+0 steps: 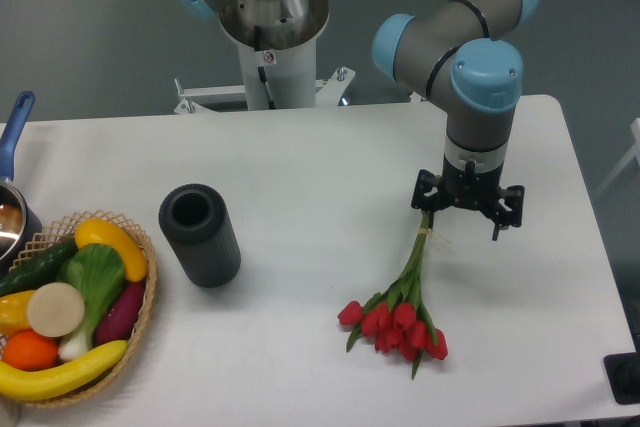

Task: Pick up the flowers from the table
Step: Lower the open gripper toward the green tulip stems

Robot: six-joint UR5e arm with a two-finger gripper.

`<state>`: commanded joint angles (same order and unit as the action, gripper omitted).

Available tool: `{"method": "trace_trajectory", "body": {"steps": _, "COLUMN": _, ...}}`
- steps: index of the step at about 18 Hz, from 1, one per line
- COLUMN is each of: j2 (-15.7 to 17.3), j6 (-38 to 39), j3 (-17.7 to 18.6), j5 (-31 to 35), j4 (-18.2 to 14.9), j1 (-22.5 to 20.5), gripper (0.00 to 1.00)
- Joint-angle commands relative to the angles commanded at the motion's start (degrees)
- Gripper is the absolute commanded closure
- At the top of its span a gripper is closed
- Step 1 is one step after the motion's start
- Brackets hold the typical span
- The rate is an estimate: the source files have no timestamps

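The flowers (pixel 400 317) are a bunch of red tulips with green stems, tied with pale string near the stem ends. They lie on the white table (pixel 320 177) at the front right, buds toward the front edge. My gripper (pixel 450 215) points straight down over the stem ends. Its black wrist bracket hides the top of the stems. The fingers do not hold the stems, but I cannot tell whether they touch them.
A dark grey cylinder (pixel 200 234) stands left of centre. A wicker basket (pixel 140 312) of toy fruit and vegetables sits at the front left, beside a pot with a blue handle (pixel 14 127). The arm's base (pixel 272 27) stands behind the table.
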<state>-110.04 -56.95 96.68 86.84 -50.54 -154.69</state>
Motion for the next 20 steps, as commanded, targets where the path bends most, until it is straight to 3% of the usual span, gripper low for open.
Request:
{"method": "trace_trajectory", "body": {"steps": 9, "j2": -0.4, "j6": 1.4, "j3": 1.8, "j5": 0.0, "j4": 0.1, "j1": 0.4, "gripper": 0.00}}
{"method": "trace_trajectory", "body": {"steps": 10, "j2": -0.4, "j6": 1.3, "j3": 3.1, "j5": 0.0, "j4": 0.4, "j1": 0.4, "gripper": 0.00}}
{"method": "trace_trajectory", "body": {"steps": 13, "j2": -0.4, "j6": 1.2, "j3": 6.0, "j5": 0.0, "j4": 5.8, "j1": 0.4, "gripper": 0.00}}
{"method": "trace_trajectory", "body": {"steps": 20, "j2": -3.3, "j6": 1.2, "j3": 7.2, "j5": -0.2, "j4": 6.2, "j1": 2.3, "gripper": 0.00}}
